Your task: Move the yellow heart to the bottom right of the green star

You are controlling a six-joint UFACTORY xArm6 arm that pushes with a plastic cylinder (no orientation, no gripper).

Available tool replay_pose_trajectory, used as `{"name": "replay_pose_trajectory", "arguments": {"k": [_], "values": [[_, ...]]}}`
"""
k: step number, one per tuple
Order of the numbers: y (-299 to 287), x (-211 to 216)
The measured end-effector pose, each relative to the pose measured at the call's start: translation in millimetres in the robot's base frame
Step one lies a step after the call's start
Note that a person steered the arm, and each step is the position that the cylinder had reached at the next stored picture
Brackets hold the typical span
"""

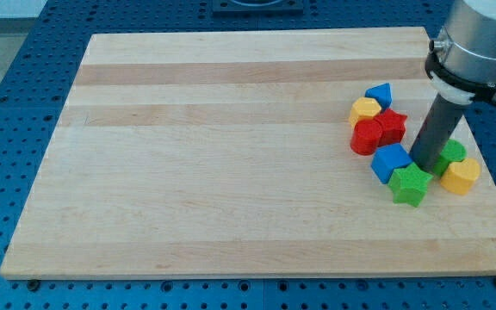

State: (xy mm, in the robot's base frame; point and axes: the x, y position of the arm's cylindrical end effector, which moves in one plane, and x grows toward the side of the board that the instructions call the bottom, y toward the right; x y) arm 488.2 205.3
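The yellow heart (461,176) lies at the view's right side of the board, to the right of the green star (410,184) and a touch higher. My tip (423,165) stands between them, just above the star's right side and left of the heart. A green block (451,153) sits right behind the heart, partly hidden by the rod. A blue block (390,161) touches the star's upper left.
A cluster lies up and left of the star: two red blocks (368,136) (392,126), a yellow block (365,109) and a blue block (379,93). The wooden board (231,155) ends close to the heart on the view's right.
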Motion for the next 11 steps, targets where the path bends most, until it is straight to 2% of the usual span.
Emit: {"name": "replay_pose_trajectory", "arguments": {"k": [1,2,3,4,6,9,10,11], "values": [[0.4,-72.0],[42.1,-117.9],[79.2,-102.7],[88.7,-53.0],[70.4,6.2],[38.9,55.5],[57.5,49.4],[79.5,-30.6]]}}
